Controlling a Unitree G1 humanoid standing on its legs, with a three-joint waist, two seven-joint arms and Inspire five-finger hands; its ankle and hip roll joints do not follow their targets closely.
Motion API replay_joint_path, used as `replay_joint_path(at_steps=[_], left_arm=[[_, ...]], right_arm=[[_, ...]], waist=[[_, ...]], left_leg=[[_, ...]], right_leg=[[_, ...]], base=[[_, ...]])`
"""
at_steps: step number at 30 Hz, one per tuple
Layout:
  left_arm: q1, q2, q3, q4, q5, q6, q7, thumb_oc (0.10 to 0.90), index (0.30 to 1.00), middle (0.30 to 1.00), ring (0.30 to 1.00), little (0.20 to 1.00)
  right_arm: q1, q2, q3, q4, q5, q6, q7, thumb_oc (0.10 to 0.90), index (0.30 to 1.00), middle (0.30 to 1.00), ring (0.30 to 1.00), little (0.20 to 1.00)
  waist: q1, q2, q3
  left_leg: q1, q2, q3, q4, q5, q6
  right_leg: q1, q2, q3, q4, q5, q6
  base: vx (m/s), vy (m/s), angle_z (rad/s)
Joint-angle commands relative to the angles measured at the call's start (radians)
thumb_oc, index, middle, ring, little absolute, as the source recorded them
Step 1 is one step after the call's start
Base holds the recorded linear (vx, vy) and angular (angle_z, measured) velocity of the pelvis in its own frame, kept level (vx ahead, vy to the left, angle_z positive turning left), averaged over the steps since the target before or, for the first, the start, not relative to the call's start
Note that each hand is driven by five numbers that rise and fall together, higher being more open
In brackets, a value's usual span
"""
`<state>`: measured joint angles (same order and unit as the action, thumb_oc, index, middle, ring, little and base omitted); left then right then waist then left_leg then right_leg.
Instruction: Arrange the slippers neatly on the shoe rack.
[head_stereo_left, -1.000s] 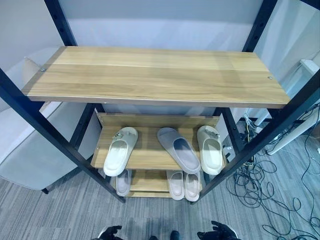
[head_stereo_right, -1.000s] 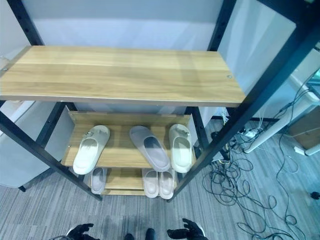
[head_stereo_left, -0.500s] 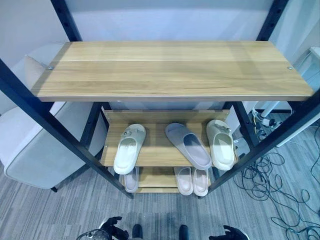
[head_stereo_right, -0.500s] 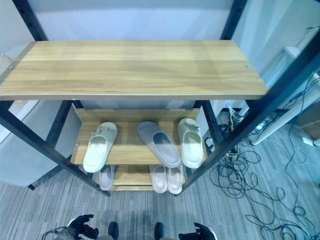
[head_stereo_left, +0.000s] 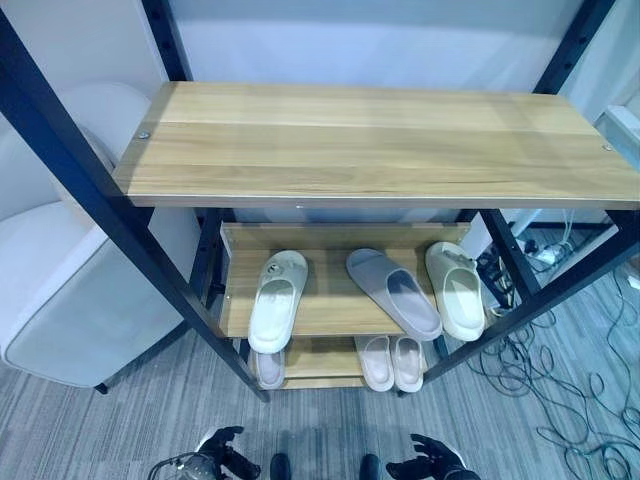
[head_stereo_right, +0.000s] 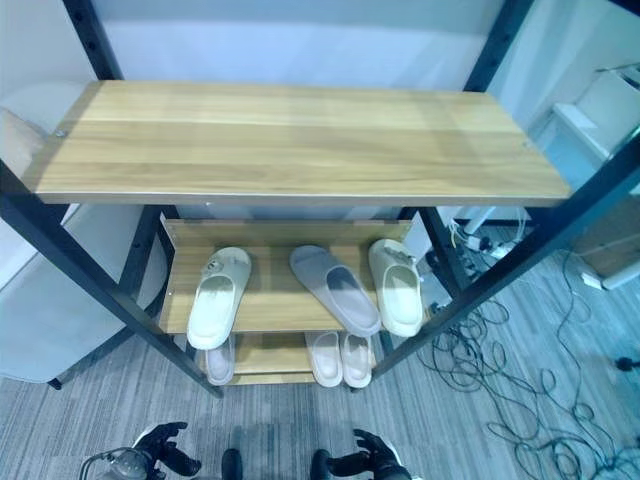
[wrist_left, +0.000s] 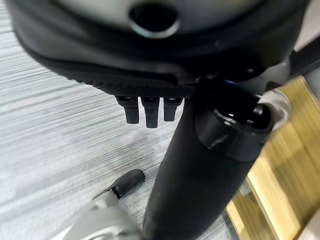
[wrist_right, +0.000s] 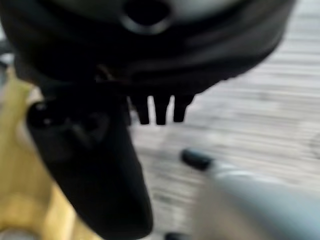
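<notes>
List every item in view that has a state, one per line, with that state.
Cream slipper at the left: flat on the middle shelf, alone, toe toward the back.
Grey slipper: on the middle shelf, lying at an angle.
Cream slipper at the right: on the middle shelf, straight, beside the grey one.
Pale pair: side by side on the bottom shelf.
Top shelf: bare.
Left hand: open, holding nothing.
Right hand: open, holding nothing.

The middle shelf (head_stereo_left: 330, 310) partly hides 3 slippers (head_stereo_left: 392, 362) on the bottom shelf.
</notes>
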<state>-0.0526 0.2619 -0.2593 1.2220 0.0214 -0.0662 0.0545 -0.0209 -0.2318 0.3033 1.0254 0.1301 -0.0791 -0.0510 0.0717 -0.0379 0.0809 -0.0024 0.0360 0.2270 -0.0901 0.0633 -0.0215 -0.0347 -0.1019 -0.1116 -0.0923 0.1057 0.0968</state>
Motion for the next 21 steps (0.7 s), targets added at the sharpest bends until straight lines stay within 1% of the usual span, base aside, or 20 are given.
replay_joint_path(at_steps=[1, 2, 3, 7, 10, 12, 13, 17, 21], left_arm=[[-0.077, -0.022, -0.024, 0.043, 0.024, -0.031, 0.003, 0.8, 0.9, 0.9, 0.9, 0.9], [-0.077, -0.022, -0.024, 0.043, 0.024, -0.031, 0.003, 0.8, 0.9, 0.9, 0.9, 0.9], [-0.079, -0.03, -0.033, 0.04, 0.046, -0.031, 0.003, 0.8, 0.9, 0.9, 0.9, 0.9], [-0.089, -0.041, -0.051, 0.007, 0.082, -0.035, 0.006, 0.8, 0.9, 0.9, 0.9, 0.9], [-0.088, -0.045, -0.057, -0.003, 0.116, -0.037, 0.002, 0.8, 0.9, 0.9, 0.9, 0.9], [-0.083, -0.051, -0.056, 0.004, 0.14, -0.039, -0.001, 0.8, 0.9, 0.9, 0.9, 0.9], [-0.083, -0.051, -0.057, 0.004, 0.14, -0.039, -0.001, 0.8, 0.9, 0.9, 0.9, 0.9], [-0.073, -0.055, -0.049, -0.001, 0.142, -0.041, -0.004, 0.8, 0.9, 0.9, 0.9, 0.9], [-0.064, -0.061, -0.045, -0.001, 0.144, -0.043, -0.004, 0.8, 0.9, 0.9, 0.9, 0.9]], right_arm=[[-0.02, -0.044, 0.009, -0.143, -0.022, -0.052, -0.006, 0.8, 0.9, 0.9, 0.9, 0.9], [-0.02, -0.044, 0.009, -0.143, -0.022, -0.052, -0.006, 0.8, 0.9, 0.9, 0.9, 0.9], [-0.008, -0.054, 0.022, -0.24, -0.021, -0.061, 0.007, 0.8, 0.9, 0.9, 0.9, 0.9], [0.027, -0.103, 0.045, -0.48, -0.018, -0.08, 0.043, 0.8, 0.9, 0.9, 0.9, 0.9], [0.062, -0.157, 0.05, -0.668, -0.001, -0.094, 0.097, 0.8, 0.9, 0.9, 0.9, 0.9], [0.107, -0.19, 0.045, -0.802, 0.05, -0.096, 0.154, 0.8, 0.9, 0.9, 0.9, 0.9], [0.109, -0.191, 0.044, -0.804, 0.051, -0.094, 0.155, 0.8, 0.9, 0.9, 0.9, 0.9], [0.133, -0.213, 0.048, -0.904, 0.125, -0.084, 0.208, 0.8, 0.9, 0.9, 0.9, 0.9], [0.135, -0.231, 0.047, -0.988, 0.17, -0.084, 0.227, 0.8, 0.9, 0.9, 0.9, 0.9]], waist=[[0.001, -0.012, -0.029], [0.001, -0.012, -0.029], [-0.009, -0.01, -0.024], [-0.02, -0.006, -0.011], [-0.027, -0.004, -0.012], [-0.034, -0.003, -0.019], [-0.034, -0.002, -0.019], [-0.035, 0.0, -0.027], [-0.034, 0.002, -0.034]], left_leg=[[-0.054, -0.014, -0.033, 0.003, -0.005, -0.058], [-0.054, -0.014, -0.033, 0.003, -0.005, -0.058], [-0.048, -0.011, -0.031, 0.003, -0.008, -0.063], [-0.037, -0.003, -0.028, 0.003, -0.006, -0.068], [-0.029, 0.001, -0.022, 0.003, -0.008, -0.073], [-0.018, 0.005, -0.018, 0.003, -0.012, -0.077], [-0.017, 0.005, -0.018, 0.003, -0.012, -0.077], [-0.009, 0.009, -0.015, 0.003, -0.011, -0.081], [-0.003, 0.013, -0.012, 0.003, -0.01, -0.085]], right_leg=[[0.029, 0.026, 0.0, 0.033, -0.067, 0.074], [0.029, 0.026, 0.0, 0.033, -0.067, 0.074], [0.032, 0.029, -0.005, 0.016, -0.058, 0.076], [0.041, 0.03, -0.012, 0.007, -0.051, 0.08], [0.049, 0.031, -0.016, 0.005, -0.054, 0.081], [0.059, 0.03, -0.019, 0.005, -0.055, 0.081], [0.059, 0.03, -0.02, 0.005, -0.055, 0.081], [0.067, 0.029, -0.025, 0.005, -0.057, 0.078], [0.072, 0.029, -0.027, 0.005, -0.057, 0.077]], base=[[-0.03, -0.046, 0.02], [-0.02, -0.039, 0.07], [-0.02, -0.022, 0.08], [-0.02, -0.01, 0.02], [0.0, 0.001, -0.02], [0.02, 0.007, -0.06], [0.0, 0.0, 0.0], [0.0, 0.0, 0.0], [0.0, 0.0, 0.0]])
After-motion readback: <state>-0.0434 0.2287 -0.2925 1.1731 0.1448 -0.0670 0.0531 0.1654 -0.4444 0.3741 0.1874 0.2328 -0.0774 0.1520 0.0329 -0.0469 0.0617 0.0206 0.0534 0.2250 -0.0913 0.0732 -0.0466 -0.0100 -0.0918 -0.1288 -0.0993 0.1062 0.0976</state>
